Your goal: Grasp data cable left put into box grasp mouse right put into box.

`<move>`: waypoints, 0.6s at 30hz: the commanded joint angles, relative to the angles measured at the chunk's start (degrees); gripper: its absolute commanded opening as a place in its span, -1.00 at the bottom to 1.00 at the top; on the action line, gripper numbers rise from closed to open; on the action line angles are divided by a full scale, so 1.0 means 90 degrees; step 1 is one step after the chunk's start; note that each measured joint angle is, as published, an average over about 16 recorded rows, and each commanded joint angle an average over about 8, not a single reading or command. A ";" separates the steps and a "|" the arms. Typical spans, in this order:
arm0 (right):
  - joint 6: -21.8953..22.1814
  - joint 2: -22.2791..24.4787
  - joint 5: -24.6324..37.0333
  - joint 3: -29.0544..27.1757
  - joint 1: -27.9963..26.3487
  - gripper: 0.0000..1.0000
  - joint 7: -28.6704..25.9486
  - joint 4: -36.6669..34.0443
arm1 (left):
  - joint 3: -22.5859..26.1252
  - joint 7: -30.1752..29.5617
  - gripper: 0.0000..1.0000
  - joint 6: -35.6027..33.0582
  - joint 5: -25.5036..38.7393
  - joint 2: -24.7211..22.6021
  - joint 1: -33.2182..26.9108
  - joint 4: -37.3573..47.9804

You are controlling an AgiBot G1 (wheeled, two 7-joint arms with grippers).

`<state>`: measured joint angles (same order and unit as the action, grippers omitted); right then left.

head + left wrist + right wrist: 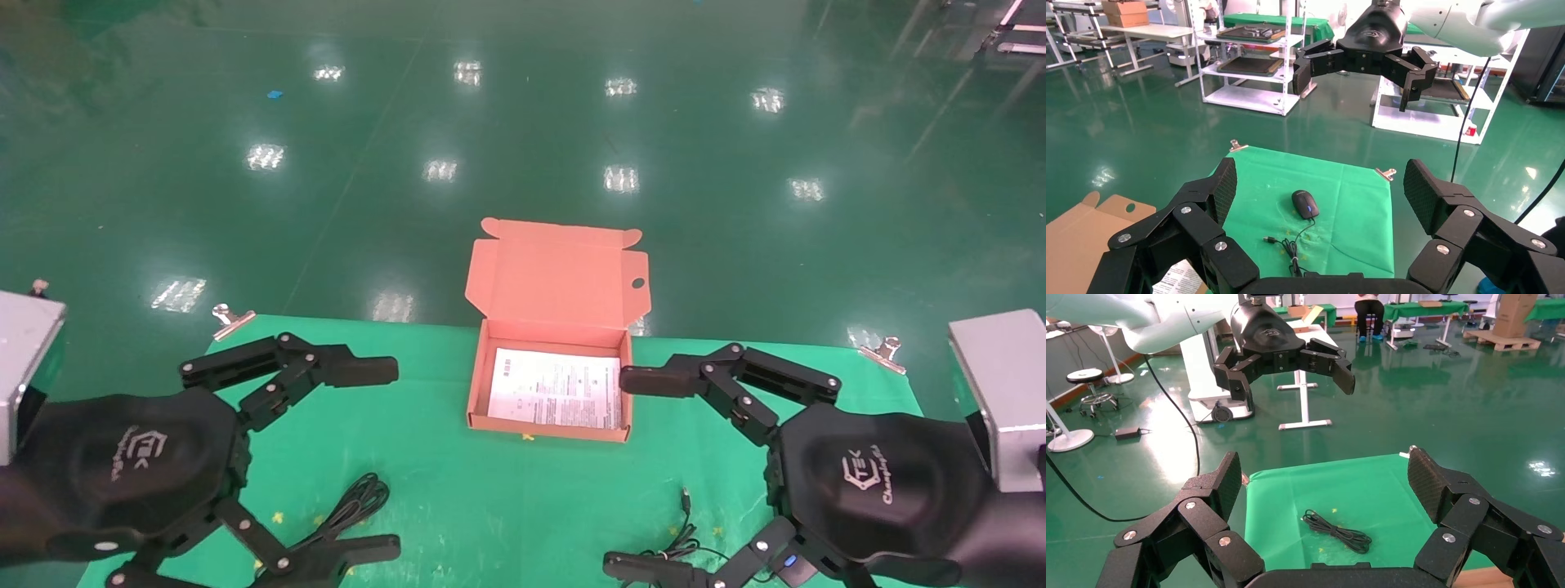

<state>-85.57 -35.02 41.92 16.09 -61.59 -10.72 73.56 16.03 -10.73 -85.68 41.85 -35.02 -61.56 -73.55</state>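
The salmon-orange box (557,282) stands open at the table's far middle, lid up, with a printed sheet (556,388) inside. The data cable (351,506), a black looped bundle, lies on the green cloth by my left gripper (397,460), which is open and empty above it. The cable shows whole in the right wrist view (1337,530). The black mouse (1305,203), with its thin cord (1294,245), lies on the cloth. In the head view it is mostly hidden under my right gripper (614,472), which is open and empty; only its cord (682,535) and front end show.
A green cloth (507,506) covers the table, held by metal clips at the far corners (233,318) (882,355). Grey arm housings sit at the left (24,359) and right (1001,392) edges. Beyond the table is shiny green floor.
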 commanded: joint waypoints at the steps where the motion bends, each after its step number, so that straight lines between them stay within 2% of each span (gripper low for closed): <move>1: 0.0000 0.0000 0.0000 0.0000 0.0000 1.00 0.0000 0.0000 | 0.0000 0.0000 1.00 0.0000 0.0000 0.0000 0.0000 0.0000; 12: -0.0018 0.0053 0.0086 0.0015 -0.0043 1.00 0.0003 0.0018 | 0.0059 0.0007 1.00 -0.0034 0.0104 -0.0033 -0.0067 -0.0037; 15: -0.0094 0.0164 0.0372 0.0100 -0.0198 1.00 -0.0004 0.0078 | 0.0246 -0.0042 1.00 -0.0111 0.0462 -0.0083 -0.0269 -0.0110; 18: -0.0273 0.0293 0.1012 0.0351 -0.0572 1.00 0.0023 0.0192 | 0.0623 -0.0151 1.00 -0.0249 0.1169 -0.0171 -0.0655 -0.0217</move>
<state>-88.15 -32.94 52.95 21.28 -68.39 -9.67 75.29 22.81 -12.14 -87.94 53.48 -36.87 -68.25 -75.32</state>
